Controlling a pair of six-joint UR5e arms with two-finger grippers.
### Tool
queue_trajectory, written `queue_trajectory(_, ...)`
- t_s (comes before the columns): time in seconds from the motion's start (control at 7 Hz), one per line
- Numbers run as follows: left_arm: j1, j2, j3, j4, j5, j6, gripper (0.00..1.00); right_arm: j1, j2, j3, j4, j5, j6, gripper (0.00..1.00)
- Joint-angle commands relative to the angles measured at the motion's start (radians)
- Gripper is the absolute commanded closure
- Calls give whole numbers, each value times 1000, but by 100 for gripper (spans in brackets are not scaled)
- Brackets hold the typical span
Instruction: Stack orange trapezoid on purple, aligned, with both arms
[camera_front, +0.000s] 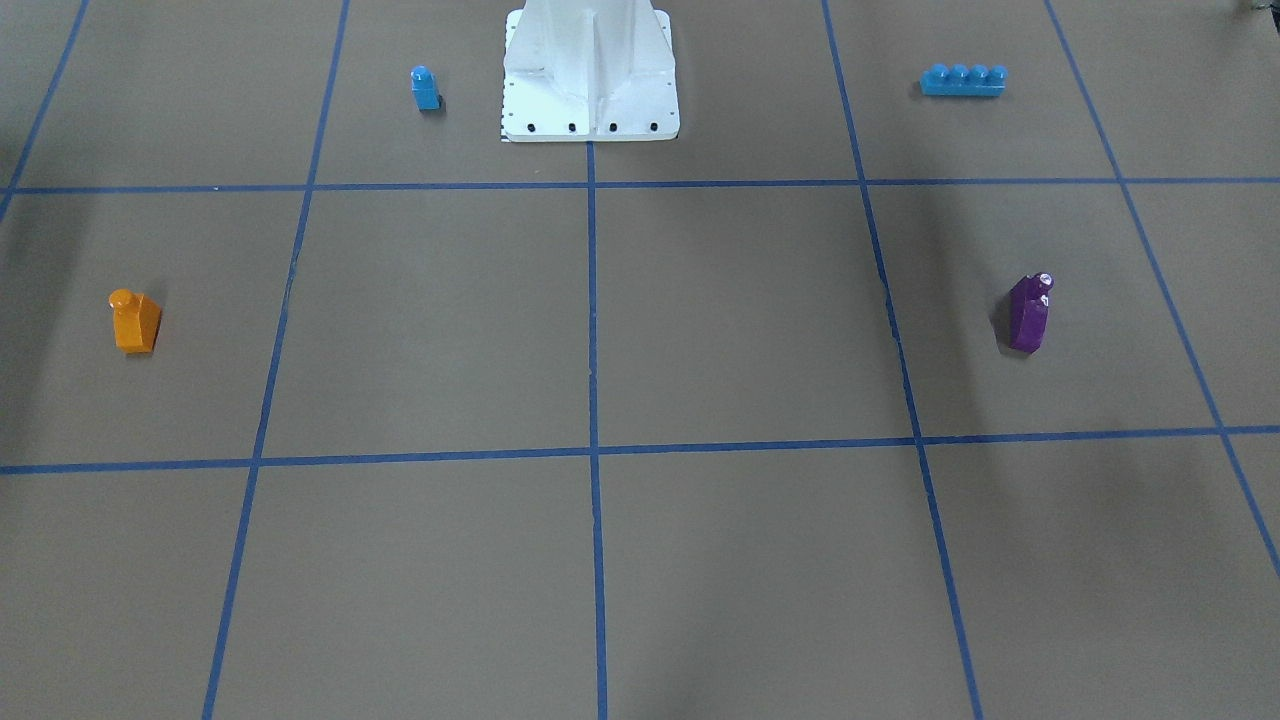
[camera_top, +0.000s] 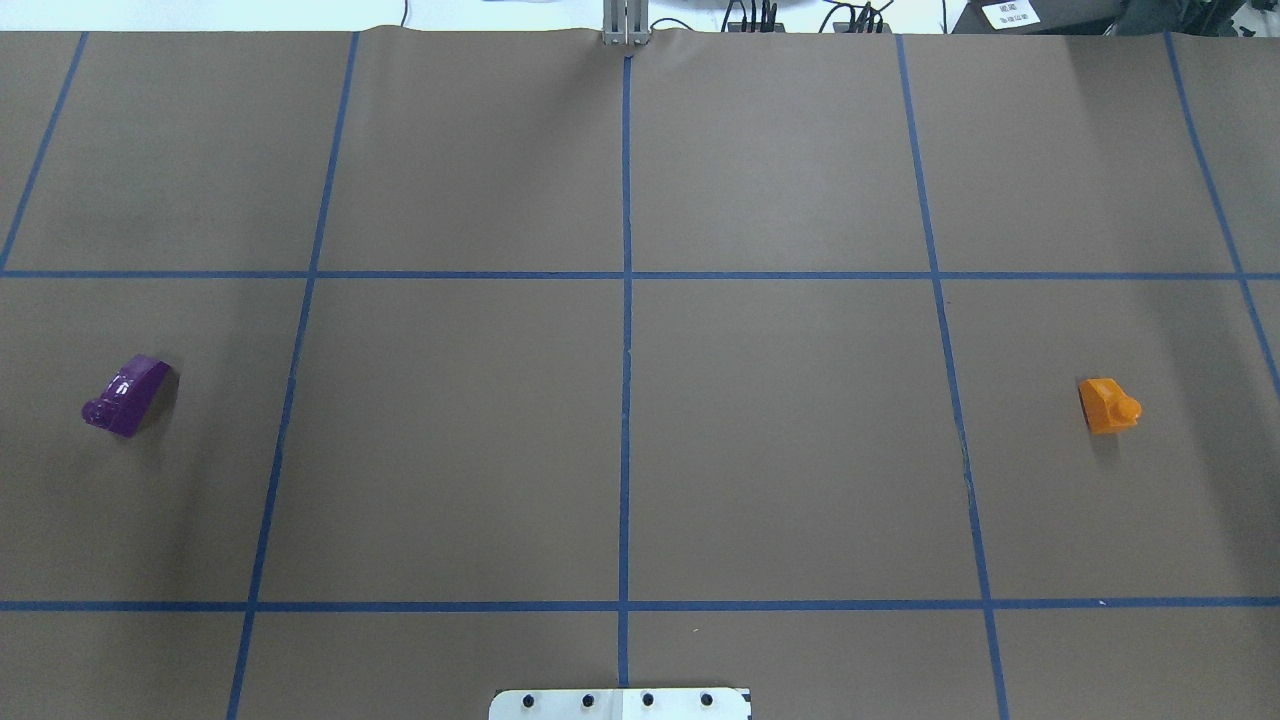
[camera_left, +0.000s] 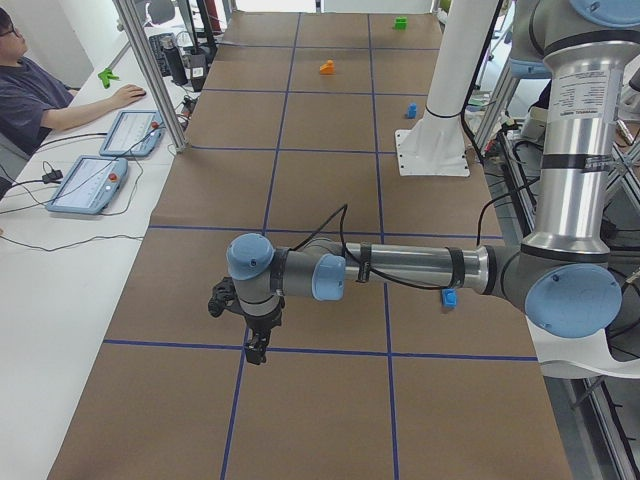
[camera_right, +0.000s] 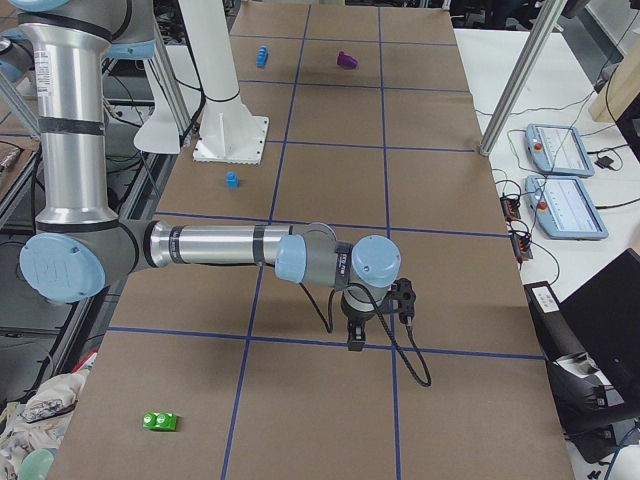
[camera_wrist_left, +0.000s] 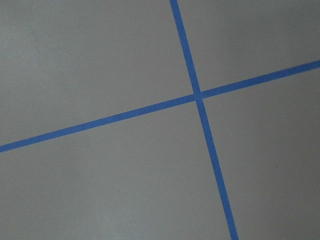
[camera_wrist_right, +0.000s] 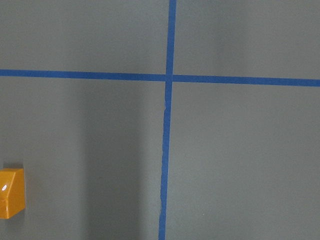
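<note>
The orange trapezoid (camera_front: 135, 322) stands on the brown table, far on my right side (camera_top: 1108, 405). Its edge shows at the left of the right wrist view (camera_wrist_right: 11, 192). The purple trapezoid (camera_front: 1030, 312) stands far on my left side (camera_top: 127, 394). The two are wide apart. My left gripper (camera_left: 257, 350) hangs fingers down over the table in the exterior left view; I cannot tell if it is open or shut. My right gripper (camera_right: 353, 340) hangs the same way in the exterior right view; I cannot tell its state. Neither gripper touches a brick. The left wrist view shows only tape lines.
A small blue one-stud brick (camera_front: 425, 88) and a long blue four-stud brick (camera_front: 963, 80) sit either side of the white robot base (camera_front: 590, 70). A green brick (camera_right: 160, 421) lies at the table's right end. An operator (camera_left: 40, 95) sits at the side bench.
</note>
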Motion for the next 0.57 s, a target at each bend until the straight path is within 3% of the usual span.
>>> queue_trajectory(0.0, 0, 0, -2, 3, 1, -1, 0, 0, 8, 5, 0, -10, 0, 0)
queue_trajectory(0.43, 40, -30, -86, -8, 12, -5, 0, 0, 14, 13, 5, -4, 4, 0)
